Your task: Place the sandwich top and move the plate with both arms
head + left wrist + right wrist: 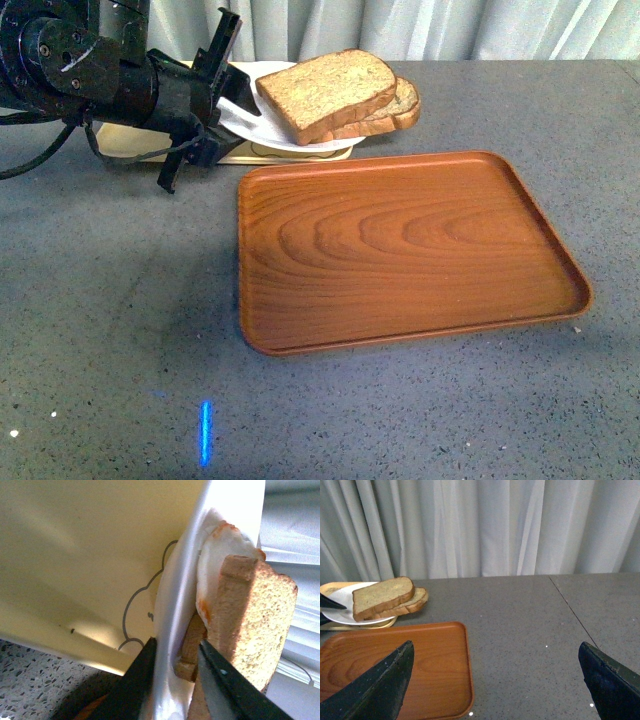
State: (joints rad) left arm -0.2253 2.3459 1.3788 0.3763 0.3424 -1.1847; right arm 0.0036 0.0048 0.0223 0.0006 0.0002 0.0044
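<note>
Where the grey speckled worktop [100, 330] runs back to its far edge, pale pleated curtains [420, 25] close off the room. One thin seam [572, 612] crosses the surface on the right side, and one short streak of blue light [205, 432] lies on it close to the robot.

Two trays are on the worktop. The brown wood-grain tray [400, 245] sits in the middle with nothing in it. The beige bear-print tray [290, 155] lies just behind its far left corner.

There is one white plate [240, 118], lying over the beige tray with its rim reaching past the tray's right end.

Two bread slices are stacked on the plate. The sandwich top [325, 90], the thicker brown slice, lies uppermost and skewed, overhanging the lower slice [405, 105], which juts out to the right. In the left wrist view a pale filling [220, 565] with an orange-red edge shows between them.

Two hands are in view. The left hand [215, 110] is clenched on the plate's left rim, with one black finger [142, 680] on each face of the white edge. The right hand [496, 647] appears only in its own wrist view. It is released, with its two fingers spread wide above the worktop and the wood-grain tray's near right corner, touching nothing.
</note>
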